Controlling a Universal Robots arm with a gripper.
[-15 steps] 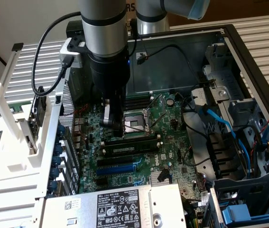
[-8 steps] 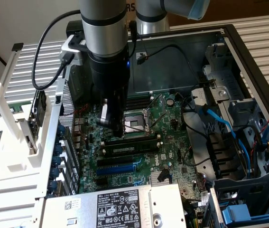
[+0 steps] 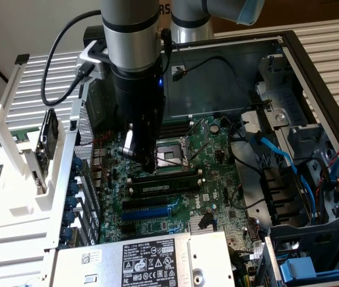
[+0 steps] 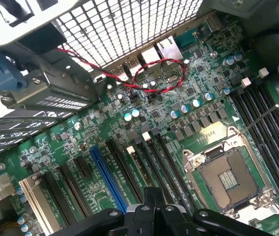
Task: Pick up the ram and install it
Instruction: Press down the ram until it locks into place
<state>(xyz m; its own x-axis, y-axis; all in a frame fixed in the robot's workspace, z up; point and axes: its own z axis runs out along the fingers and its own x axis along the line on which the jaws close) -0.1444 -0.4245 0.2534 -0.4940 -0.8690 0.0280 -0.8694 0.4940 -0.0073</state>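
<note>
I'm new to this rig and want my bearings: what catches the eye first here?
The arm's dark gripper, shut, hangs inside the open computer case over the green motherboard, close to the empty processor socket. Just below it in the exterior view lies the ram, seated among the memory slots. A bright blue slot and a looping red wire stand out on the board in the wrist view.

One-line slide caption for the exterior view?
Shut tool hovers over the motherboard beside the ram seated in its slot.
</note>
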